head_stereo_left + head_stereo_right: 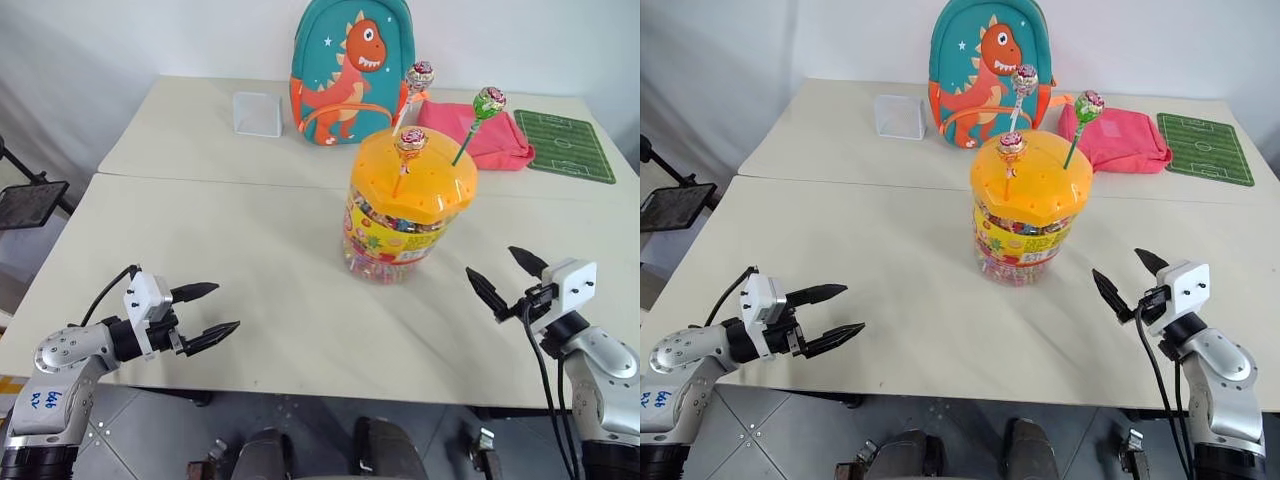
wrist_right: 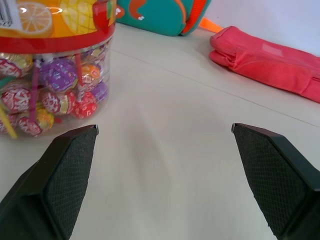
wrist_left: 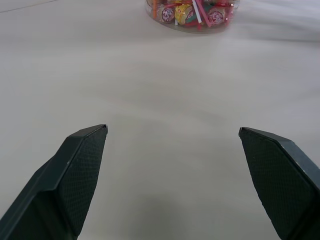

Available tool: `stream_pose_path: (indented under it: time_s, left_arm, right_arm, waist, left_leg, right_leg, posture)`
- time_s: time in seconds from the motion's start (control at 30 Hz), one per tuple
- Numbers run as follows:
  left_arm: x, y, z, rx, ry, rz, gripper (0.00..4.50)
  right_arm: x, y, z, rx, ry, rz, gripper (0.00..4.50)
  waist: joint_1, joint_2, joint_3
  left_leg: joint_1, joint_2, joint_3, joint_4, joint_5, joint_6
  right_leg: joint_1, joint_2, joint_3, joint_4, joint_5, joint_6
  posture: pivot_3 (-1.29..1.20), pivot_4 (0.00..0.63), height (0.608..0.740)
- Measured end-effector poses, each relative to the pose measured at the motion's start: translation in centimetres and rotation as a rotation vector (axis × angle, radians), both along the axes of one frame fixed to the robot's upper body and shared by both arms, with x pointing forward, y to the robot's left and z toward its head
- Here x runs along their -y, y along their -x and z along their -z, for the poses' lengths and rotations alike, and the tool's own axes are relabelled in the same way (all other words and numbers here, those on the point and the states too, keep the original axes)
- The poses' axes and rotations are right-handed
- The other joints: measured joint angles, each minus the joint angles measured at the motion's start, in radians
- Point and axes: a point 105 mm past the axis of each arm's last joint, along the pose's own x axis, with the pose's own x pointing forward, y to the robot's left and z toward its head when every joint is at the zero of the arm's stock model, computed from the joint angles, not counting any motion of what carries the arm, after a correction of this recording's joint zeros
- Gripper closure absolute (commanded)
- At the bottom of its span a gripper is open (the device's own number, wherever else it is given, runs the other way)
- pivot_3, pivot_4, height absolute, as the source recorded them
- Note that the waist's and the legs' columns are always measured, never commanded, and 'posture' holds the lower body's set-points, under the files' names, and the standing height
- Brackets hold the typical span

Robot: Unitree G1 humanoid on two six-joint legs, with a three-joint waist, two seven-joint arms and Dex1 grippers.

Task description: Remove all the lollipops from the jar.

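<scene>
Three lollipops (image 1: pixel 411 140) stand in the holes of the jar (image 1: pixel 408 215), none pulled yet. Left tool (image 1: pixel 205 312) hovers low over the near tabletop (image 1: pixel 270 270), fingers spread wide, empty, well apart from the jar. Jar sits mid-tabletop, just in front of a dinosaur backpack (image 1: pixel 350 70); orange-stick lollipop at the lid's front, white-stick behind it, green-stick leaning right. Right tool (image 1: pixel 505 277) likewise spread wide, empty, nearer the jar. Best approach, likely: rise above the lid, pinch one stick below its head, lift straight along the stick without tipping the jar.
</scene>
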Motion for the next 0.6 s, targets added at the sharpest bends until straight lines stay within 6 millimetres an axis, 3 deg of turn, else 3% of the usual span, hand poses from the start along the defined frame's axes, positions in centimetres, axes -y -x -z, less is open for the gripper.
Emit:
stream_pose_path:
  time_s: [0.17, 0.23, 0.33, 0.4, 0.47, 0.6]
  left_arm:
    - [0.1, -0.9, -0.8, 0.054, -0.015, -0.019, 0.04]
    - [0.4, -2.1, -2.0, 0.068, 0.043, -0.02, 0.04]
    - [1.3, -4.5, -5.7, 0.137, 0.178, 0.034, 0.04]
    - [1.9, -6.0, -8.9, 0.166, 0.274, 0.104, 0.04]
    - [2.9, -6.3, -10.9, 0.154, 0.316, 0.212, 0.04]
    - [5.1, -6.4, -11.5, 0.049, 0.328, 0.411, 0.04]
  right_arm:
    - [-0.4, 0.6, -0.1, -0.019, -0.009, -0.077, 0.0]
    - [-0.6, 1.8, -0.9, -0.029, -0.036, -0.137, 0.0]
    - [0.6, 4.8, -3.7, 0.004, -0.046, -0.159, 0.0]
    - [1.4, 7.1, -6.9, 0.087, -0.043, -0.148, 0.0]
    - [1.4, 9.1, -9.9, 0.184, -0.052, -0.146, 0.0]
    - [-0.4, 11.0, -11.7, 0.209, -0.086, -0.189, 0.0]
  waist:
    - [0.004, 0.0, 0.0]
    - [0.017, 0.0, 0.0]
    - [0.042, 0.001, 0.0]
    - [0.051, 0.0, -0.001]
    - [0.046, -0.002, -0.002]
    - [0.024, -0.002, -0.002]
  left_leg:
    - [-0.001, 0.0, -0.001, 0.0, 0.0, 0.0]
    - [-0.001, -0.001, -0.002, 0.001, 0.0, 0.0]
    - [-0.004, -0.002, -0.005, 0.004, 0.0, 0.001]
    - [-0.004, -0.002, -0.005, 0.004, 0.0, 0.001]
    - [-0.002, -0.002, -0.003, 0.003, 0.0, 0.001]
    - [-0.002, -0.001, -0.002, 0.002, 0.0, 0.0]
  right_leg:
    - [0.0, 0.0, 0.0, 0.0, 0.0, 0.0]
    - [0.0, 0.0, 0.0, 0.0, 0.0, 0.0]
    - [0.0, -0.001, -0.001, 0.0, 0.001, 0.001]
    - [0.001, 0.001, -0.002, 0.0, 0.001, 0.001]
    - [0.002, 0.001, -0.001, -0.001, 0.001, 0.001]
    - [0.001, 0.002, -0.001, -0.001, 0.001, 0.001]
  posture:
    - [0.0, 0.15, 0.74]
    - [0.0, 0.15, 0.74]
    - [0.0, 0.15, 0.74]
    - [0.0, 0.15, 0.74]
    - [0.0, 0.15, 0.74]
    - [0.0, 0.15, 0.74]
